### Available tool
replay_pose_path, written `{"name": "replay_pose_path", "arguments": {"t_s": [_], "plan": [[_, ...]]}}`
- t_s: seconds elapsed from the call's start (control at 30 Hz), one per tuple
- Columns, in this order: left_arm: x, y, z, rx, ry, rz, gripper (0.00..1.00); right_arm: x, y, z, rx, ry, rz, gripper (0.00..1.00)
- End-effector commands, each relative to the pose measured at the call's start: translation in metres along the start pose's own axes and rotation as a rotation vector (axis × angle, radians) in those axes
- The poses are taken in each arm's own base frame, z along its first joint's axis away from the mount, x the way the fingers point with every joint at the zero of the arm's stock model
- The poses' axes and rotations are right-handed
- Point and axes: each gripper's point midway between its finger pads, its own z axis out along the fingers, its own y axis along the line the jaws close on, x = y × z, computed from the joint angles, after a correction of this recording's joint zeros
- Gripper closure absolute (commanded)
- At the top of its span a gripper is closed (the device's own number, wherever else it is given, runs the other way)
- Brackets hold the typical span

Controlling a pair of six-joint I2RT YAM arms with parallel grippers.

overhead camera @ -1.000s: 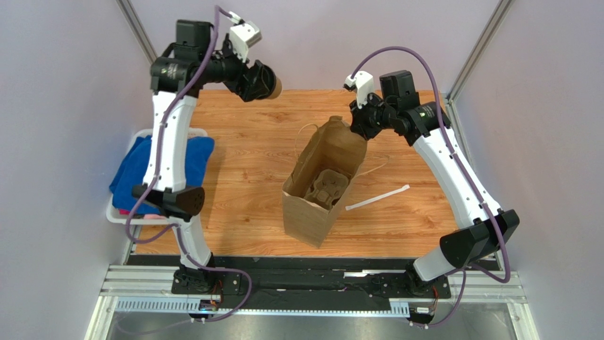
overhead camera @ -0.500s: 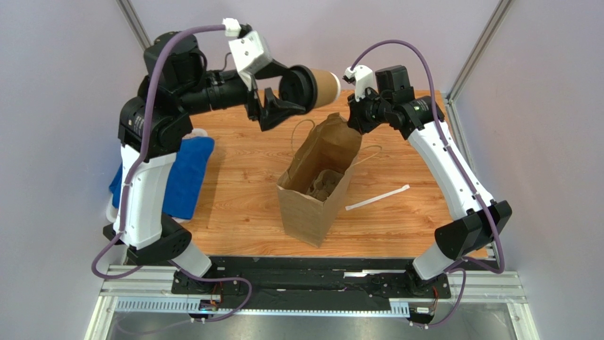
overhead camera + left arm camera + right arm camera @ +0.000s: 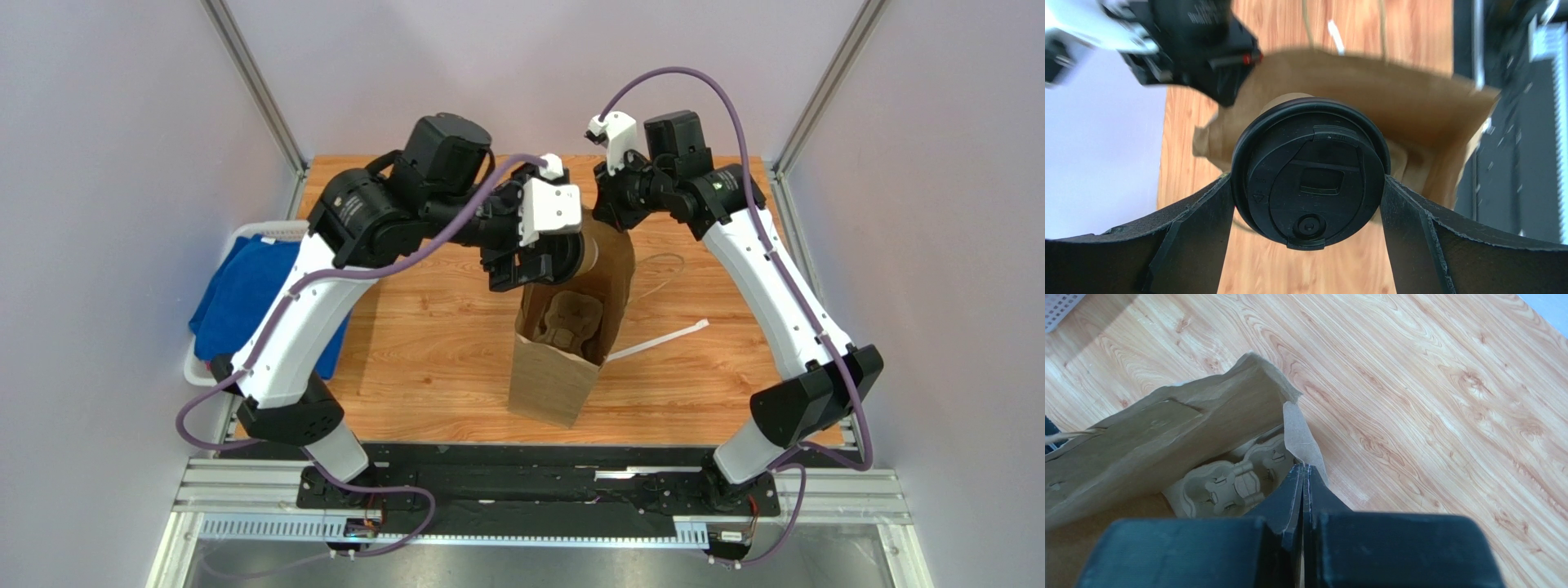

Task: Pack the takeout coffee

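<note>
The takeout coffee, a kraft-brown cup with a black lid, lies sideways in my left gripper, which holds it. The lid faces the left wrist camera, between the two fingers. The cup hangs at the open mouth of the tall brown paper bag, which stands on the wooden table. The pulp cup tray sits inside the bag and also shows in the right wrist view. My right gripper is shut on the bag's far rim and holds it up.
A white basket with a blue cloth sits at the table's left edge. A white paper strip lies on the wood to the right of the bag. The bag's string handles trail beside it.
My left arm has swung from the back left over to the bag's mouth, carrying the cup. The bag has come more upright and a little to the right.
</note>
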Motion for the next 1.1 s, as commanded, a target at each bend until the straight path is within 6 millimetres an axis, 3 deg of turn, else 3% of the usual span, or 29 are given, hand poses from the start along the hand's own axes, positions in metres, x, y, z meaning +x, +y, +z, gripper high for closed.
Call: {"name": "replay_pose_path", "arguments": {"t_s": [0.0,0.27,0.43,0.53,0.67,0.87,1.07], "plan": [[0.037,0.000,0.004,0.036,0.160,0.165,0.78,-0.013,0.020,-0.019,-0.040,-0.053,-0.068,1.00],[0.056,-0.014,0.021,0.117,0.237,0.235,0.78,-0.016,0.031,-0.018,-0.029,-0.046,-0.049,1.00],[0.055,-0.030,0.039,0.172,0.248,0.249,0.79,-0.017,0.035,-0.011,-0.037,-0.036,-0.009,1.00],[0.063,-0.033,0.046,0.188,0.266,0.225,0.79,-0.021,0.036,-0.011,-0.039,-0.040,-0.005,1.00],[0.089,-0.043,0.055,0.224,0.330,0.196,0.80,-0.022,0.035,-0.016,-0.020,-0.040,-0.001,1.00],[0.123,-0.051,0.056,0.254,0.406,0.162,0.82,-0.007,0.024,-0.033,0.045,-0.032,0.078,1.00],[0.141,-0.029,0.044,0.205,0.451,0.126,0.83,0.028,0.030,-0.051,0.021,0.006,0.207,1.00]]}}
